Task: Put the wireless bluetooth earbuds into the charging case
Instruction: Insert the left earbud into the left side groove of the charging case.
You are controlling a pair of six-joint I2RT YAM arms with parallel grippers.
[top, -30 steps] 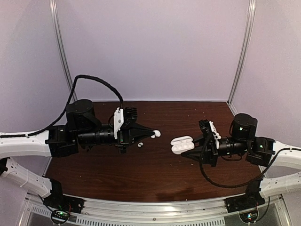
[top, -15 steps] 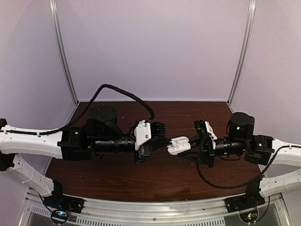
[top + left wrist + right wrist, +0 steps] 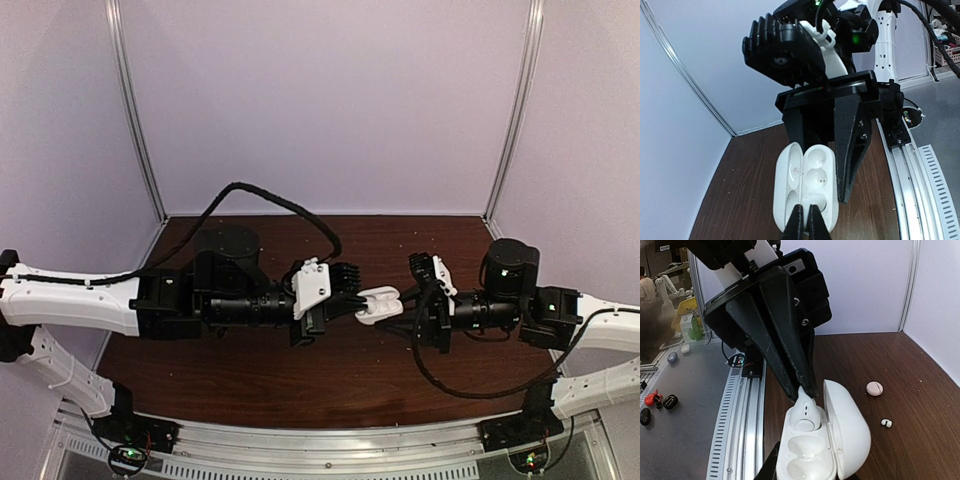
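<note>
Tiny smooth wht earbud (image 3: 805, 401) at open glossy oval case (image 3: 847, 432).

The charging case (image 3: 840, 440), glossy white and oval, is hinged wide open with its lid tipped aside. The right gripper (image 3: 397, 306) holds it above the desk (image 3: 920, 365). The first earbud (image 3: 804, 404), small and white, stands in its far well, pinched by the left gripper (image 3: 806, 390). The second earbud (image 3: 885, 423) lies on the desk, well apart.

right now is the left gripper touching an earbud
Touching. The right wrist view shows the left gripper pinched on the top of the earbud, whose base is at the open charging case.
</note>
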